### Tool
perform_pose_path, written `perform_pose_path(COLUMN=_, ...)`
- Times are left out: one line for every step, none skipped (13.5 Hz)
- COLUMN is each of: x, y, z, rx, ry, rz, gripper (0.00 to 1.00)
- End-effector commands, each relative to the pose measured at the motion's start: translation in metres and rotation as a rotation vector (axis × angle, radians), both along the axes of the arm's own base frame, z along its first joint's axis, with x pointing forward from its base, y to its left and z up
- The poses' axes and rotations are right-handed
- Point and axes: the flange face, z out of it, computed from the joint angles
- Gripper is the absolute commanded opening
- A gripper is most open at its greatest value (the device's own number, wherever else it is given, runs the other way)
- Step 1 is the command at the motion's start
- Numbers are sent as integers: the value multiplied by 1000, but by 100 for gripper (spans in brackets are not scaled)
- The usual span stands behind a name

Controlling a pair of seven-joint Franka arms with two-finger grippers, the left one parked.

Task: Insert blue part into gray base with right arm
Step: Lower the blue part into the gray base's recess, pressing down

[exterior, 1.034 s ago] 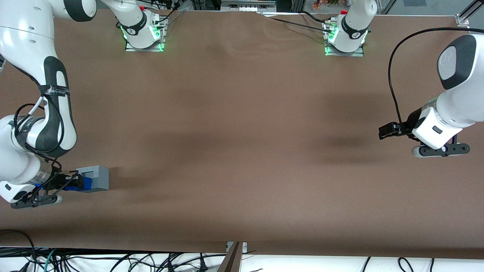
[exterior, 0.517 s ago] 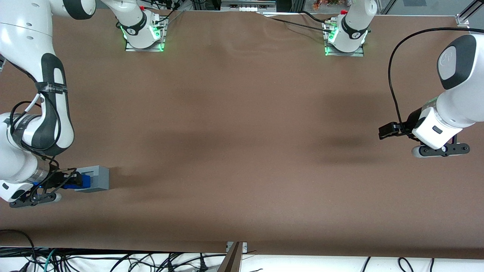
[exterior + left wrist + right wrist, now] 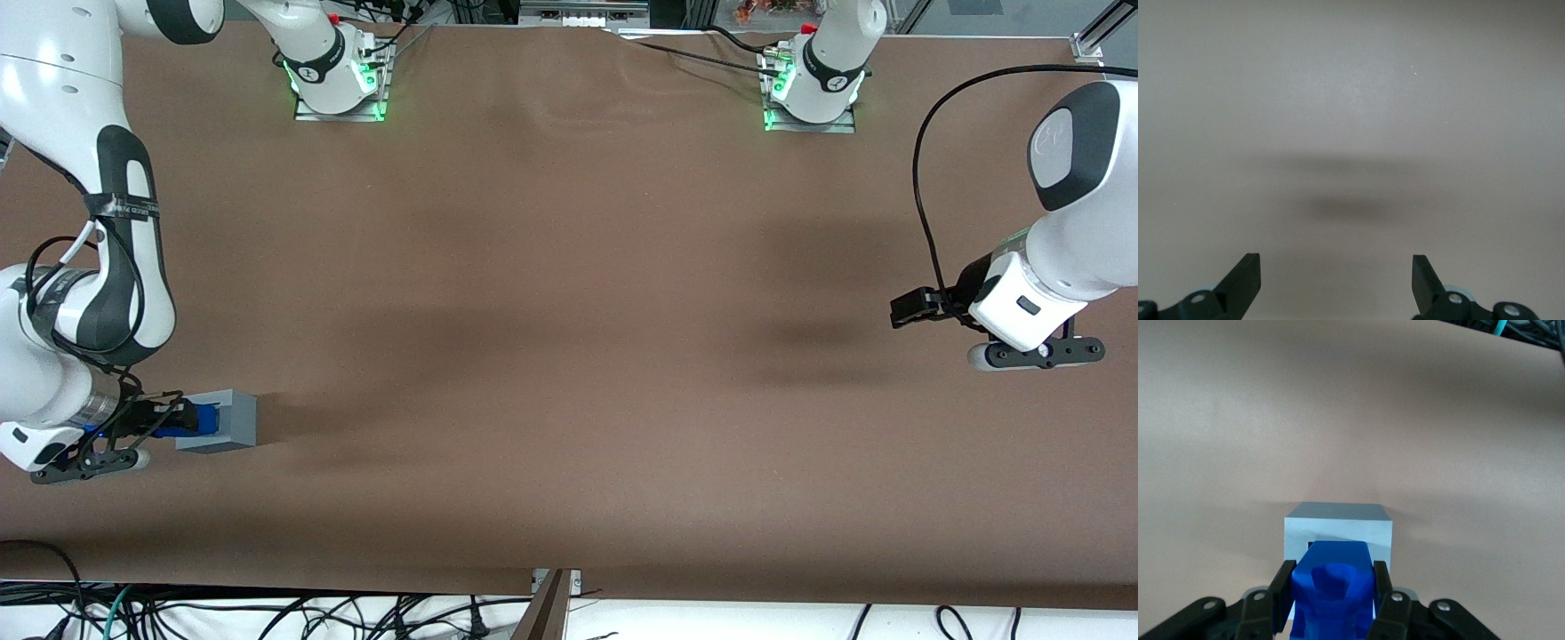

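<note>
The gray base [image 3: 224, 420] stands on the brown table near the working arm's end, with its recessed opening turned toward my right gripper [image 3: 182, 418]. The gripper is shut on the blue part [image 3: 203, 418], whose tip reaches into the opening. In the right wrist view the black fingers [image 3: 1282, 590] clamp the blue part [image 3: 1333, 590] from both sides, and its leading end overlaps the dark opening of the gray base [image 3: 1338, 523]. The lower half of the blue part is hidden by the gripper body.
The brown table [image 3: 569, 311] stretches wide toward the parked arm's end. Two arm bases with green lights [image 3: 338, 76] stand along the edge farthest from the front camera. Loose cables [image 3: 267, 613] lie below the near edge.
My gripper has hardly moved the blue part toward the gray base; about as much of it sits in the opening and about as much blue shows as before. The base has stayed in place.
</note>
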Motion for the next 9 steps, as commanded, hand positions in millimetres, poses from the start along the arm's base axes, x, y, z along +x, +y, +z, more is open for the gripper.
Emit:
perform_pose_path(x=-6, y=-5, z=1, rx=17, ry=10, rz=-5, gripper=37)
perform_pose_path(x=-5, y=-7, z=0, rx=18, ry=5, rz=-7, gripper=37)
perform_pose_path(x=-5, y=-7, z=-3, rx=17, ry=5, rz=-9, gripper=37)
perform_pose_path(x=-4, y=-7, z=-4, rx=16, ry=1, rz=-9, gripper=37)
perform_pose_path(x=-4, y=-7, z=-8, rx=18, ry=2, rz=-12, gripper=37)
perform_pose_path(x=-4, y=-5, z=-11, rx=34, ry=4, rz=-18, gripper=37)
perform_pose_path(x=-6, y=-4, z=-17, rx=48, ry=14, rz=-25, gripper=37)
perform_pose_path(x=-6, y=-4, z=-18, rx=49, ry=17, rz=-24, gripper=37)
perform_pose_path(x=-6, y=-4, z=-18, rx=49, ry=17, rz=-26, gripper=37)
